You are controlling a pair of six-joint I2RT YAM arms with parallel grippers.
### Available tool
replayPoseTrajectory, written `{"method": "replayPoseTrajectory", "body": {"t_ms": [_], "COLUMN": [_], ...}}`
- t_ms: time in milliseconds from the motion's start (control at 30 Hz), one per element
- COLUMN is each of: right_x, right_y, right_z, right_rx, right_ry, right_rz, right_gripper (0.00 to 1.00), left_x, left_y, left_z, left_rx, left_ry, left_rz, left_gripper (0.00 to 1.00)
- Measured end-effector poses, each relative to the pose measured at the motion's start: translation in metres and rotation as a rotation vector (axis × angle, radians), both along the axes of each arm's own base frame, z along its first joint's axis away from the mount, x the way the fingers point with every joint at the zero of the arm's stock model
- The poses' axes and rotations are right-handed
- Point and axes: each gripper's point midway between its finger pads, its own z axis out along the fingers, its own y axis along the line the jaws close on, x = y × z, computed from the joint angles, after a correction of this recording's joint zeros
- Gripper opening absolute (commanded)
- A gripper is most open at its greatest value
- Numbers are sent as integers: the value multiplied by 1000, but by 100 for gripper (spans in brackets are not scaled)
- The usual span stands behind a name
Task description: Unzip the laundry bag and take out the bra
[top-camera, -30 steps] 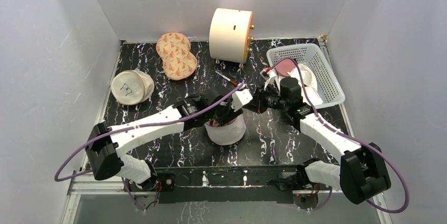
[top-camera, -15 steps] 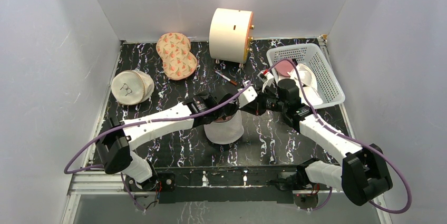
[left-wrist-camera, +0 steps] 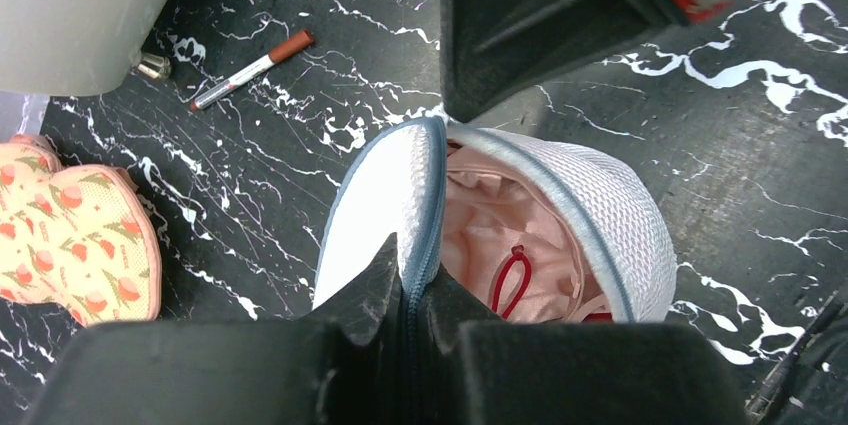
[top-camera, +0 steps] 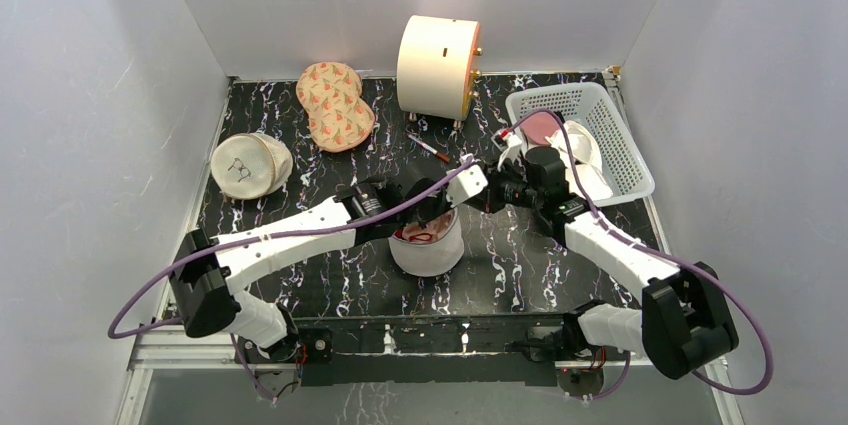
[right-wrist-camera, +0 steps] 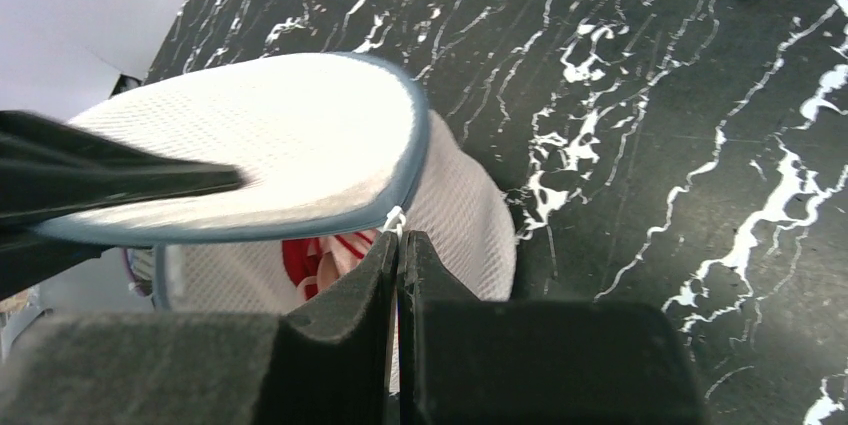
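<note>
Unzipping looks part done: my left gripper point(left-wrist-camera: 410, 280) is clamped on the blue-edged lid point(left-wrist-camera: 385, 190) of the laundry bag point(top-camera: 427, 247) at the centre of the table point(top-camera: 520, 270), my right gripper point(right-wrist-camera: 398, 243) pinched shut on the zip pull point(right-wrist-camera: 395, 218), the bra point(left-wrist-camera: 485, 230) showing pink inside, so next I'd draw the pull farther round the rim.
</note>
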Motion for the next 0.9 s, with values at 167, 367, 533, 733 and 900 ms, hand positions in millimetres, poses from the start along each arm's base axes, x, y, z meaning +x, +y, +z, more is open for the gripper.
{"method": "replayPoseTrajectory", "body": {"t_ms": [167, 367, 533, 733, 900], "right_x": [14, 15, 8, -2, -7], "right_y": [-6, -1, -1, -1, 1], "right_z": [-14, -12, -12, 6, 15], "right_rx": [-9, -1, 5, 30, 44], "right_ry": [29, 26, 36, 7, -7], "right_rz": [-16, 41, 74, 96, 109], "right_gripper": [0, 0, 0, 0, 0], "left_x": [-5, -4, 4, 8, 6], "left_y": [-2, -1, 9, 15, 7], "left_z": [9, 9, 12, 10, 9], "left_rx": [-31, -30, -5, 26, 11], "left_ry": [4, 0, -37, -45, -26], "left_rz": [-28, -22, 36, 70, 50], "left_gripper": [0, 18, 42, 65, 63]}}
